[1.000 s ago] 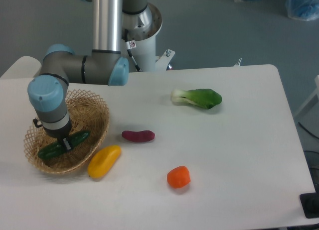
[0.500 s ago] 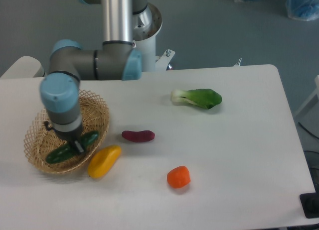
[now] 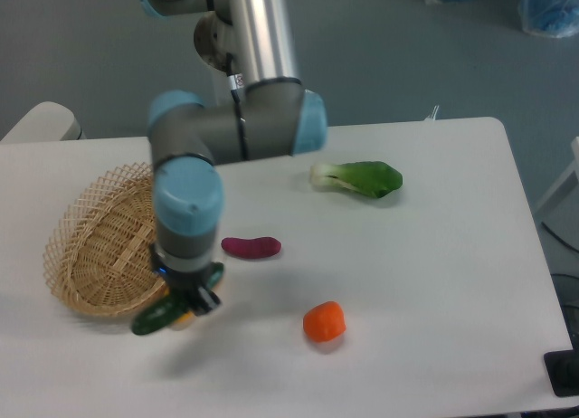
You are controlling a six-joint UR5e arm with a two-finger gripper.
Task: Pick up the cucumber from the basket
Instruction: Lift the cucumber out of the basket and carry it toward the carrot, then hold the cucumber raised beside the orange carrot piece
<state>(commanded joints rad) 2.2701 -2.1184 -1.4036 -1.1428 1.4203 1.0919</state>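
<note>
My gripper (image 3: 191,300) is shut on the dark green cucumber (image 3: 156,317) and holds it in the air, just right of the basket (image 3: 95,255) and above the table's front left. The cucumber sticks out to the lower left of the fingers, with a shorter end showing at the right. The oval tan wicker basket now lies with nothing in it at the left of the table. The fingers show below the wrist.
A yellow pepper is almost wholly hidden under the gripper. A purple vegetable (image 3: 251,247) lies right of the wrist. An orange fruit (image 3: 324,321) sits at the front middle. A leafy green with a white stem (image 3: 358,178) lies further back.
The gripper has lifted the cucumber out of the basket and carried it right and forward, past the rim. The basket is left without it. The arm has swung right.
</note>
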